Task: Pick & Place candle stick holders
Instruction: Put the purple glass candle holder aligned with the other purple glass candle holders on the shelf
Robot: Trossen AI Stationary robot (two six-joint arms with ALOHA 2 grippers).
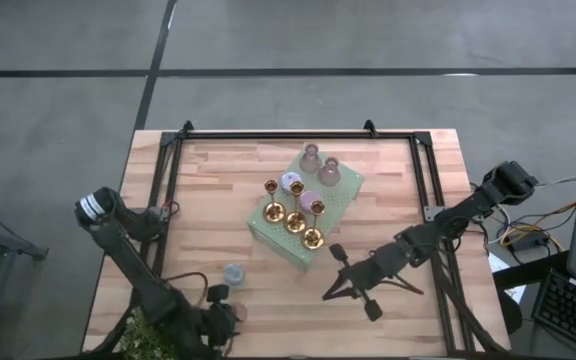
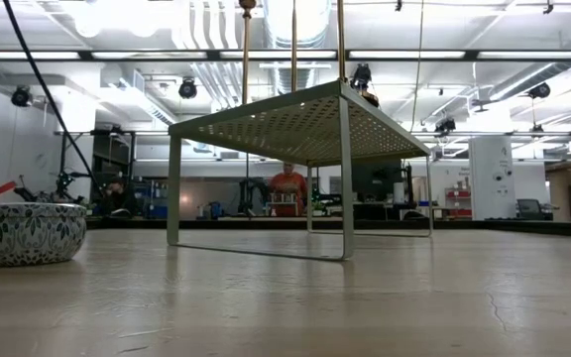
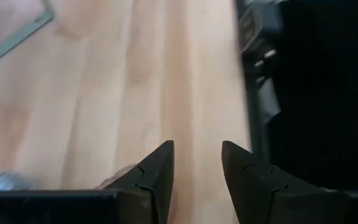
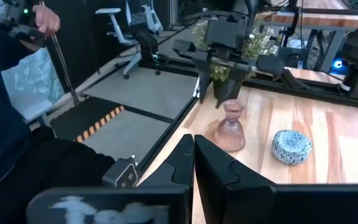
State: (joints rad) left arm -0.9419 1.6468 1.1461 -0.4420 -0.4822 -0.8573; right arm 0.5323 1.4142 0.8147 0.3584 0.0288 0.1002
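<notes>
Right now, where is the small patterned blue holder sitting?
In the high view, the blue holder sits on bare table near the front edge, left of the green stand, just beyond the left tool.

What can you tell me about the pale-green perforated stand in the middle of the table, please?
The stand is a pale-green rack that looks like painted metal. Its flat rectangular top is full of small holes, clearest from below in the low view. Thin frame legs raise it and rest on the wooden table. It sits mid-table, turned diagonally to the table's edges. Three gold candlesticks and several small pastel holders stand on top.
</notes>
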